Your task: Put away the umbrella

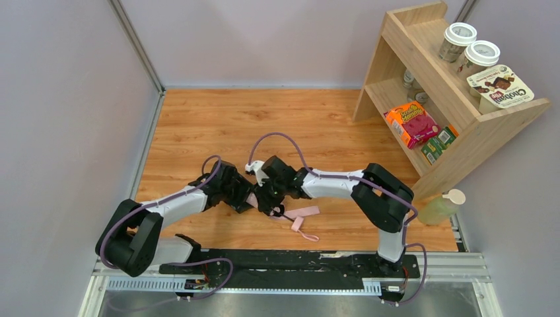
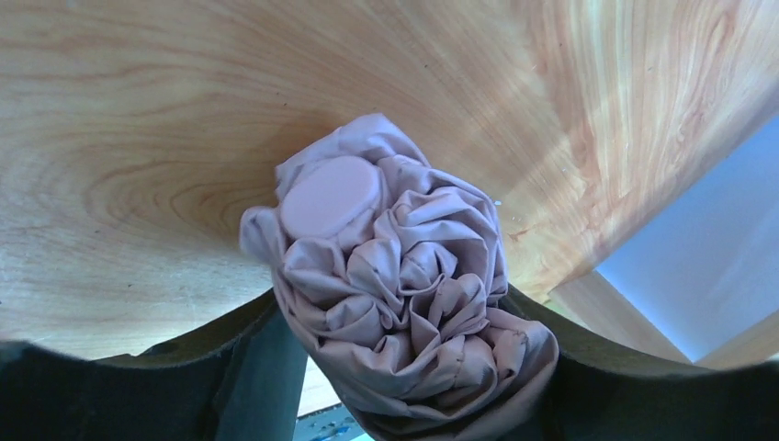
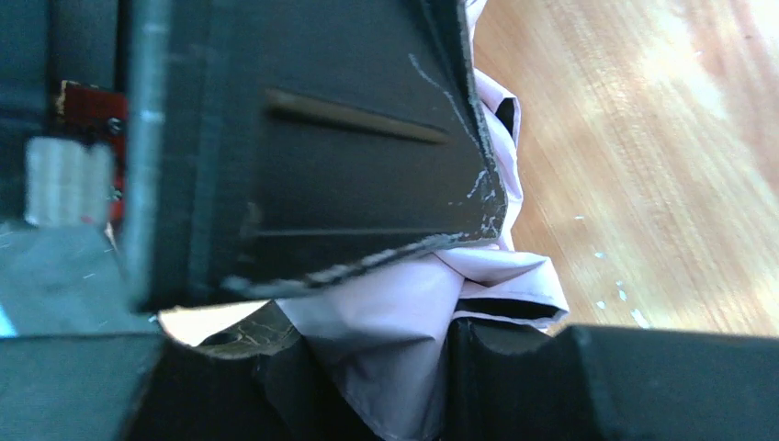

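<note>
You seem to be bundling the umbrella (image 2: 395, 285): right pincer (image 3: 386, 367) pinches its fabric, left pincer (image 2: 404, 358) I cannot tell; next, fasten the strap (image 1: 302, 212).

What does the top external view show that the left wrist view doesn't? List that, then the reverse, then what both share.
Only top external: the left arm and right arm meeting mid-table; the loose pink strap lying on the wood; the jars and boxes on the wooden shelf; a pale bottle at the table's right edge.
Only left wrist: the umbrella seen end-on as bunched fabric, its round pink cap, and the left fingers flanking it.
Both: the wooden table and some pink umbrella fabric.
</note>
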`<state>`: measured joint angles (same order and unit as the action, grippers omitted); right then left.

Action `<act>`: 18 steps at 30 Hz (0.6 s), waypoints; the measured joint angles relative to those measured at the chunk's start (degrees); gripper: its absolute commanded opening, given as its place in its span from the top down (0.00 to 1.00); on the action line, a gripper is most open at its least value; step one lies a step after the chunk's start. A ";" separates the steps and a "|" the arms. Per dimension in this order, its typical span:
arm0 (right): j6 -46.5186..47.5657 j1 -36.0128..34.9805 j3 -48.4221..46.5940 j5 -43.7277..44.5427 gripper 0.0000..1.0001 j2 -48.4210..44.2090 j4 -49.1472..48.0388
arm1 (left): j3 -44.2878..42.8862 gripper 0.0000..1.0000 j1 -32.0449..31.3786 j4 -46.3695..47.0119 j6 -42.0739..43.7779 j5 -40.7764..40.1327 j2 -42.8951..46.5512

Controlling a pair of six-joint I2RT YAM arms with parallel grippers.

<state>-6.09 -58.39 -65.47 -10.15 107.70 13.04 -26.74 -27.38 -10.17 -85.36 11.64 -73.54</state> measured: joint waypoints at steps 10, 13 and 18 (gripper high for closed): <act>-9.25 11.98 2.27 -33.46 1.00 5.07 -9.97 | -0.98 0.65 -0.02 2.34 1.03 1.18 -3.76; -11.78 13.75 1.53 -38.73 1.00 7.10 -10.43 | -1.07 0.88 0.02 3.63 0.66 2.01 -5.05; -13.22 14.69 1.20 -40.79 0.79 7.82 -9.90 | -0.31 1.00 0.09 5.73 0.74 2.84 -5.38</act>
<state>-19.31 -43.70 -64.27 -50.94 115.52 3.14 -27.05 -27.29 -4.45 -84.62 14.48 -78.91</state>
